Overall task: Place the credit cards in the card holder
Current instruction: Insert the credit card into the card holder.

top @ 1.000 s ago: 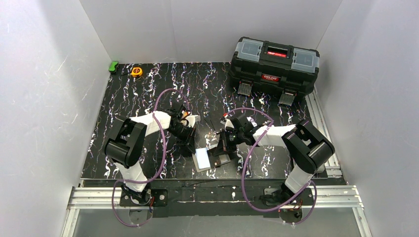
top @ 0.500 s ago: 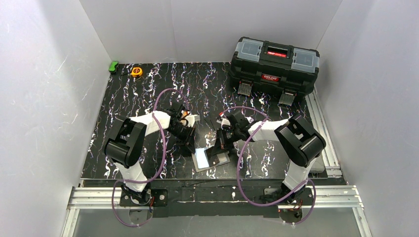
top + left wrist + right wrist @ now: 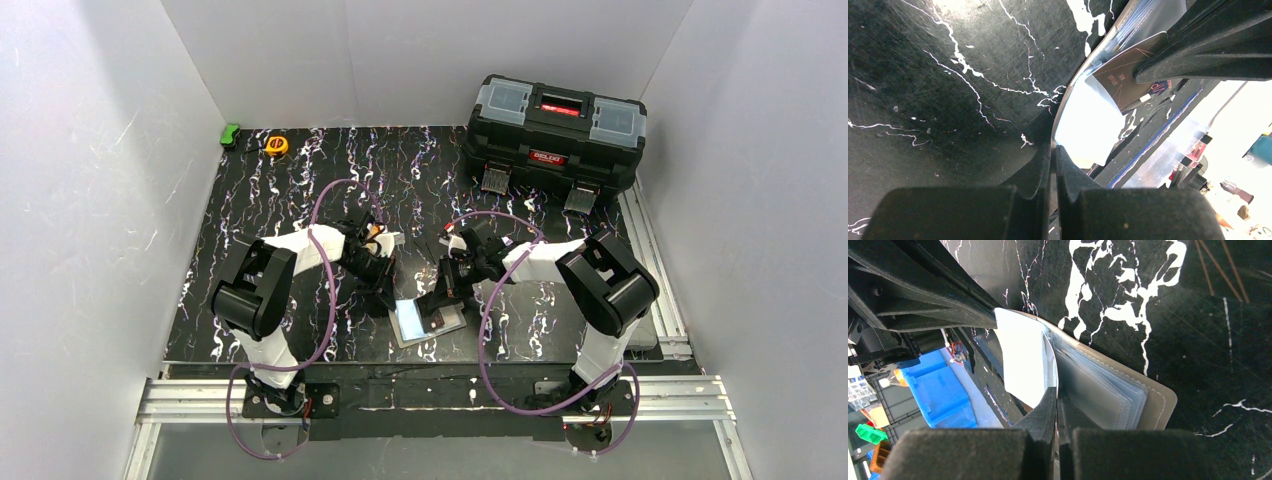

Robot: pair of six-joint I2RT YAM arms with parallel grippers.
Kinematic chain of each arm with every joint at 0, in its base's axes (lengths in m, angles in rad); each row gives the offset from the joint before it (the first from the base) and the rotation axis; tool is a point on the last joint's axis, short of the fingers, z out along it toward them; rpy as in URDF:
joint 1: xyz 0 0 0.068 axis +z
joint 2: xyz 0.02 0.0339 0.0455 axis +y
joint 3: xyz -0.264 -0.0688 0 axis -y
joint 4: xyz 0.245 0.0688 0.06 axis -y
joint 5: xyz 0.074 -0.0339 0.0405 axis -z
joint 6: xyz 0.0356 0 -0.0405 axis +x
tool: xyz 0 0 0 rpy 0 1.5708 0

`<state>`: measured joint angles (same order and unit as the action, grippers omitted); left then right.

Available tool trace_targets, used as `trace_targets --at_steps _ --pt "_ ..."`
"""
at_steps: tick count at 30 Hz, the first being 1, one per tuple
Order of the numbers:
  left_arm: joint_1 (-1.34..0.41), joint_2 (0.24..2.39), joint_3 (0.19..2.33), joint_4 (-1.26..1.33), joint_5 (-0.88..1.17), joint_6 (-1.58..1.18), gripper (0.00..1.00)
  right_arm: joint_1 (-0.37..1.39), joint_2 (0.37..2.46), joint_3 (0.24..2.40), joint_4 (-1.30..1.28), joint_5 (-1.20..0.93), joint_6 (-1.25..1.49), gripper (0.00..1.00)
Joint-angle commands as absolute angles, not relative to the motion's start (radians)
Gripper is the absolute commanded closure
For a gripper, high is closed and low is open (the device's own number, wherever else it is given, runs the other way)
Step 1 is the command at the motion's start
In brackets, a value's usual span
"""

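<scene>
The card holder (image 3: 455, 323) lies open on the black marbled table near the front edge, between both grippers. In the right wrist view its taupe cover (image 3: 1160, 402) and stack of clear pockets (image 3: 1098, 385) show beside a bright white leaf (image 3: 1020, 355). My left gripper (image 3: 1053, 146) (image 3: 388, 303) is shut on the thin edge of that leaf (image 3: 1088, 125). A dark printed credit card (image 3: 1120, 80) sits in my right gripper (image 3: 1057, 389) (image 3: 440, 302), which is shut on it, edge-on, at the mouth of the pockets. Other credit cards I cannot make out.
A black toolbox (image 3: 555, 130) stands at the back right. A yellow tape measure (image 3: 276, 145) and a small green object (image 3: 230, 134) lie at the back left. A small orange item (image 3: 373, 230) sits by the left wrist. Purple cables loop over both arms.
My right gripper has moved only slightly with the card, over the open card holder. The left gripper has stayed put on the leaf.
</scene>
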<state>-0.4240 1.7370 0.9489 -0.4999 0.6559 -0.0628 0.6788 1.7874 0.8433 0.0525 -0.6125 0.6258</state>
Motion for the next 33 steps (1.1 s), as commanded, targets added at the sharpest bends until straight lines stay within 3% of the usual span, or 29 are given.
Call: trace_targets --at_steps 1,15,17,19,21,22,25,33 --pt "-0.425 1.701 0.963 -0.518 0.686 -0.055 1.0 0.663 1.827 0.83 0.067 -0.469 0.606 0.99" --pt "-0.426 1.704 0.955 -0.512 0.684 -0.058 1.0 0.696 1.858 0.825 0.149 -0.59 0.64 0.99" --pt "-0.426 1.704 0.956 -0.512 0.684 -0.06 1.0 0.696 1.844 0.821 0.122 -0.573 0.629 0.91" --pt "-0.426 1.704 0.958 -0.513 0.684 -0.06 1.0 0.696 1.827 0.818 0.086 -0.551 0.622 0.76" --pt "-0.426 1.704 0.962 -0.515 0.681 -0.06 1.0 0.698 1.811 0.819 0.042 -0.525 0.61 0.45" --pt "-0.426 1.702 0.964 -0.516 0.681 -0.06 1.0 0.7 1.802 0.821 0.019 -0.508 0.607 0.38" --pt "-0.426 1.701 0.97 -0.521 0.677 -0.052 1.0 0.721 1.762 0.826 -0.045 -0.443 0.587 0.33" --pt "-0.422 1.692 0.979 -0.536 0.682 -0.022 1.0 0.793 1.714 0.911 -0.298 -0.264 0.525 0.31"
